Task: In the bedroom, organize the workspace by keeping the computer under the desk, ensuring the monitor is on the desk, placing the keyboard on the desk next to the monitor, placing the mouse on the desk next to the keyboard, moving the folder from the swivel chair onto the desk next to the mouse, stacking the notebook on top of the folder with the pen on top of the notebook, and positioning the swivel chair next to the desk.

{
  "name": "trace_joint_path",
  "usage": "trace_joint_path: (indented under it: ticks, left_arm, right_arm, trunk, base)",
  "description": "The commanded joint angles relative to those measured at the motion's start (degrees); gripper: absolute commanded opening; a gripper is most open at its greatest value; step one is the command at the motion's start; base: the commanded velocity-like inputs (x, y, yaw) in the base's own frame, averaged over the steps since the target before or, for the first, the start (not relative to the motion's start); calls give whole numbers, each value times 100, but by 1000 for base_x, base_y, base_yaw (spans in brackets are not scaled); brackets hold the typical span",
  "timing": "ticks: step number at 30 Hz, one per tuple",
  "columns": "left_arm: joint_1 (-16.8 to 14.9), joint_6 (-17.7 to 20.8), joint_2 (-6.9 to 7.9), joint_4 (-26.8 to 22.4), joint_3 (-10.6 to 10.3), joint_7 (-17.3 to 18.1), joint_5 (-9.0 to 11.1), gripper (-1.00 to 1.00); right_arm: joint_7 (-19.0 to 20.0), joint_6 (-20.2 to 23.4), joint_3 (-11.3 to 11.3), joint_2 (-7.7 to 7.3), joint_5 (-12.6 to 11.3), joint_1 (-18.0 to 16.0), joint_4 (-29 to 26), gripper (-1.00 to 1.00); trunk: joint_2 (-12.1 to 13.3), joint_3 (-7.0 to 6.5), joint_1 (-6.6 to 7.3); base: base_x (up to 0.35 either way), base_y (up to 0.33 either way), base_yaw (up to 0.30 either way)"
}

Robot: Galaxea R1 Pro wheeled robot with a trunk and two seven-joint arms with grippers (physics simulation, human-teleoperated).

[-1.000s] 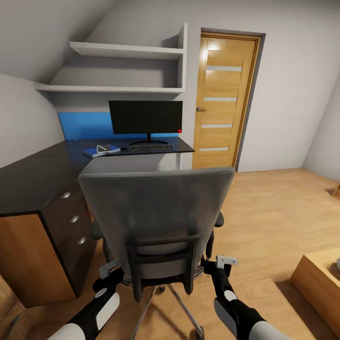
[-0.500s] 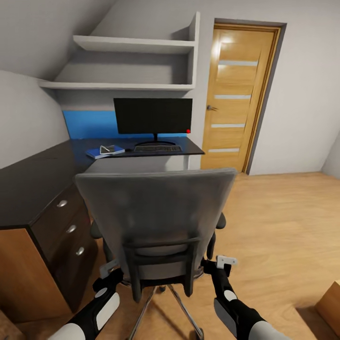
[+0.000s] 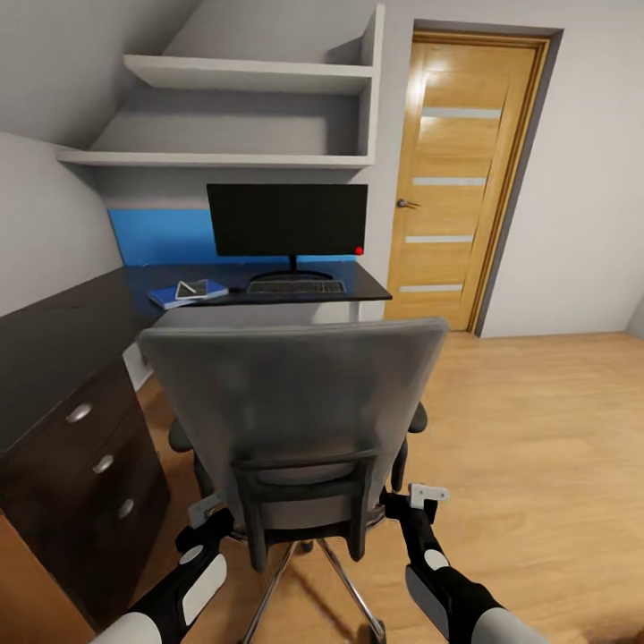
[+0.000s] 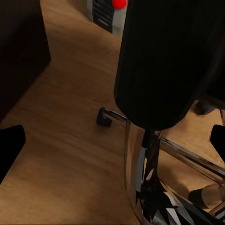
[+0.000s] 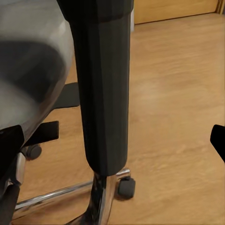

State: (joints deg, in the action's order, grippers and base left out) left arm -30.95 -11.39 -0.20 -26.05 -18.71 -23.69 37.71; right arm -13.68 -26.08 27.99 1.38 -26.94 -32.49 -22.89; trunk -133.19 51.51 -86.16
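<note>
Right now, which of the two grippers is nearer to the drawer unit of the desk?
Left. The left gripper sits at the swivel chair's drawer-side edge, beside the drawer unit; the right gripper is across the chair.

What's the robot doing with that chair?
It's behind the grey chair, with its left gripper and right gripper down by the lower back of the seat, one on each side. The chair faces the black desk. On the desk sit the monitor, the keyboard and the blue folder with a notebook on top.
</note>
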Motion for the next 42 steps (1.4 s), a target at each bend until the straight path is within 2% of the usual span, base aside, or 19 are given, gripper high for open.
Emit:
trace_joint_path:
  ticks: [1,19,42]
  left_arm:
    - [-7,-25,2,-5,-80,-4,43,100]
    - [-7,-26,2,-5,-80,-4,45,100]
    - [-7,-21,2,-5,-80,-4,52,100]
  right_arm:
    - [-31,-18,57,0,-5,-5,-4,100]
    - [-21,-20,51,-12,-5,-5,2,100]
    - [-21,-20,46,-32,-13,-4,2,100]
  trunk:
    - [-2,5,-2]
    - [-2,5,-2]
    - [-2,25,-2]
  base:
    - [322,-123,0]
    - [322,-101,0]
    - [322,-4,42]
